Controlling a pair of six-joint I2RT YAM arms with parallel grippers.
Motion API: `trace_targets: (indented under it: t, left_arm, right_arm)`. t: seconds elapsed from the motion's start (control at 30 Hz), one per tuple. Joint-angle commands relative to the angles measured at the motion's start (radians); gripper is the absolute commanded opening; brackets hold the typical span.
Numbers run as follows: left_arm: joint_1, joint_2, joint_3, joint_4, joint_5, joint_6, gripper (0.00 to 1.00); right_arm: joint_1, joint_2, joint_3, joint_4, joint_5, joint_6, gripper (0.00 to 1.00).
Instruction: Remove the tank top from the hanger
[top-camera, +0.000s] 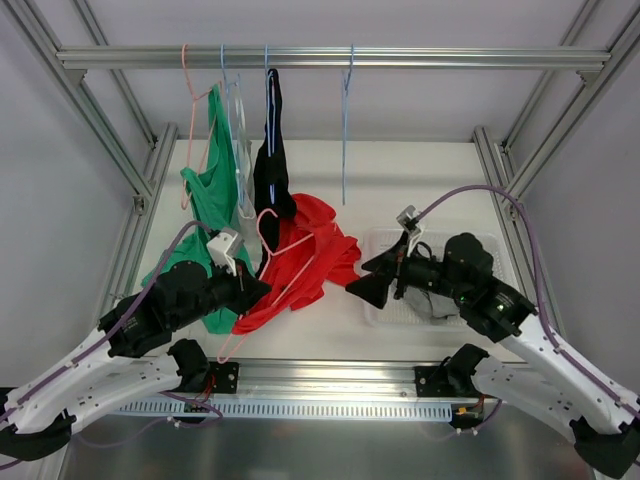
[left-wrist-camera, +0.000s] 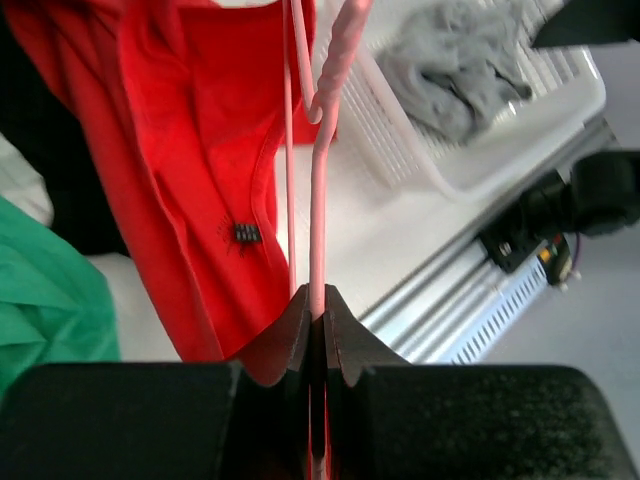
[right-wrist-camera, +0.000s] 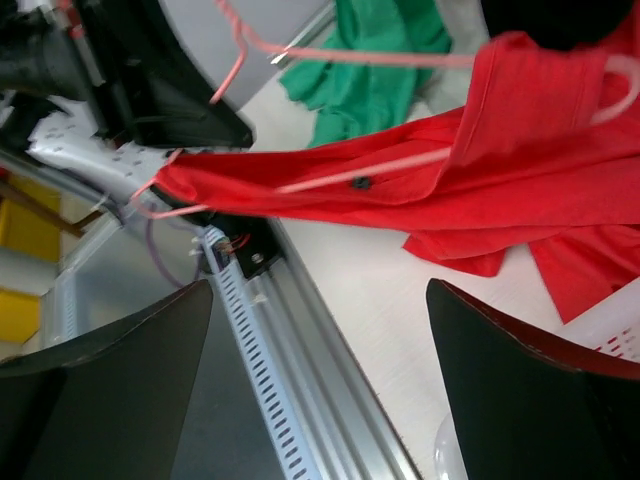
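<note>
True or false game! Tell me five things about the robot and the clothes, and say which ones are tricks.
1. The left gripper is shut on the pink hanger. True.
2. The red top lies in the basket. False: it is on the pink hanger, beside the basket.
3. The right gripper is open. True.
4. The basket holds a green cloth. False: the cloth in it is grey.
5. A green top hangs from the rail. True.

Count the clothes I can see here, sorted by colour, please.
red tank top: 1
green top: 1
black garment: 1
white garment: 1
grey garment: 1
Total: 5
</note>
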Motion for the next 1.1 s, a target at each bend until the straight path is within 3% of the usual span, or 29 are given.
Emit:
trace_targets:
  t: [0.0,0.1,0.27,0.47,0.7,0.83,0.87,0.9,1.07]
  left_arm:
    - [-0.012,-0.03,-0.041,0.027,0.198,-0.082,0.0]
    - [-0.012,-0.067,-0.063,0.033,0.238,-0.116,0.0]
    - [-0.012,-0.122,-0.069,0.036,0.272,-0.131,0.0]
    - [-0.012,-0.138,-0.066,0.036,0.281,-0.133,0.0]
    - [-0.013,-0.127,-0.038,0.036,0.298,-0.124,0.0]
    - [-0.012,-0.127,-0.038,0.035,0.296,-0.12,0.0]
    - [-0.012,-0.126,-0.037,0.036,0.296,-0.12,0.0]
    - [-0.012,-0.126,-0.037,0.035,0.298,-0.12,0.0]
    - [-0.012,-0.138,-0.031,0.035,0.296,-0.116,0.0]
  right_arm:
    - [0.112,0.074,-0.004,0.1,0.342,0.019,0.91]
    - [0.192,0.132,-0.023,0.138,0.514,0.01,0.87]
    - [0.241,0.29,0.02,0.158,0.601,-0.043,0.79]
    - [0.246,0.367,0.007,0.196,0.741,-0.053,0.69]
    - [0.246,0.399,0.002,0.248,0.753,-0.095,0.39]
    - [0.246,0.416,-0.012,0.308,0.712,-0.104,0.31]
    - [0.245,0.417,-0.013,0.319,0.695,-0.105,0.1]
    - [0.246,0.417,-0.016,0.325,0.695,-0.107,0.0]
    - [0.245,0.371,-0.047,0.345,0.762,-0.105,0.0]
